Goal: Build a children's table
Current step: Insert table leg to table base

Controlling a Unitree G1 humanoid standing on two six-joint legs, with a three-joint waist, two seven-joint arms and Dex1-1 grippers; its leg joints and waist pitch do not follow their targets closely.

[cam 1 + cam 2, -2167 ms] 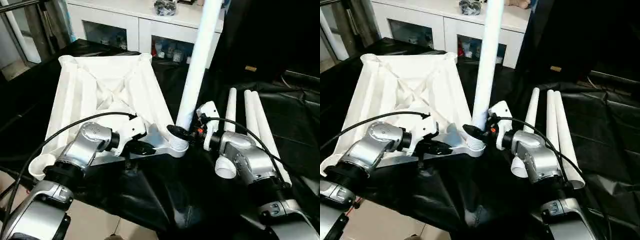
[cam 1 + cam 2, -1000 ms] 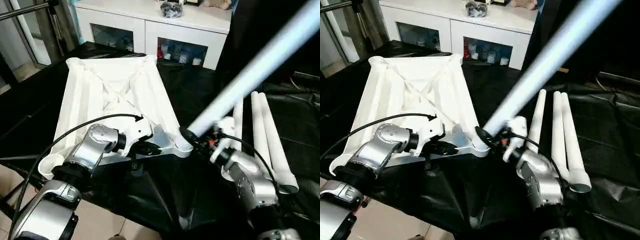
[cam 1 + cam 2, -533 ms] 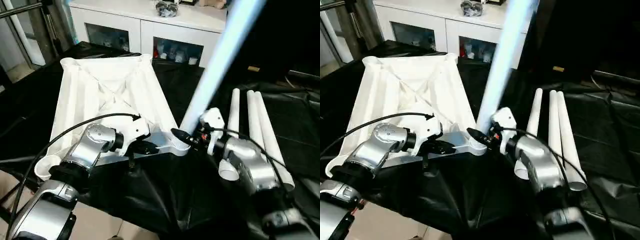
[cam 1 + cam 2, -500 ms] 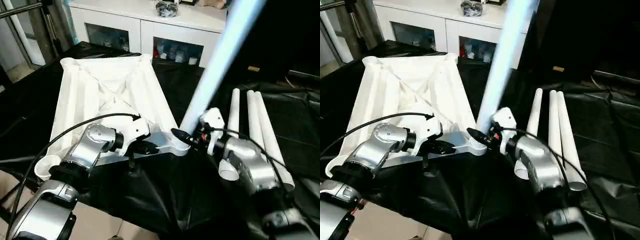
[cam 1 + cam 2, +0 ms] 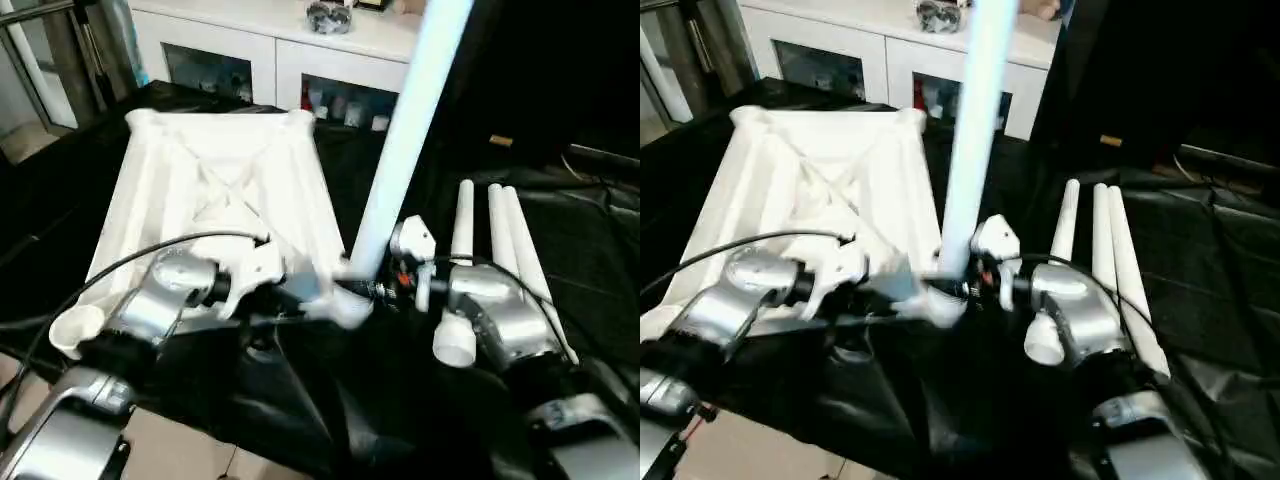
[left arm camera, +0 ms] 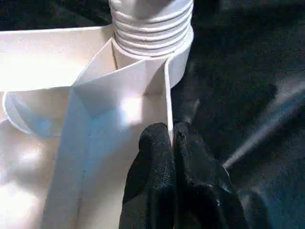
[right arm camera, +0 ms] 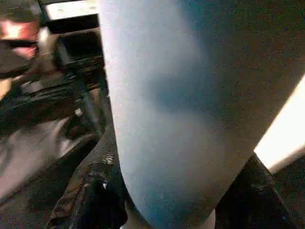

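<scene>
Clenched on a thin rib of the white ribbed plastic tabletop, upside down on the black-draped table, the left gripper steadies it; the right gripper grasps the long white tube leg, its threaded foot in the near corner socket. Best keep that leg plumb while twisting it.

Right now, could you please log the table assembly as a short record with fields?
tabletop: upside down on the black cloth, ribs up
left hand: shut on a thin rib of the tabletop beside the corner socket
right hand: shut on the leg at its base
leg: stands tilted in the near corner socket
spare legs: three, lying side by side on the right
</scene>
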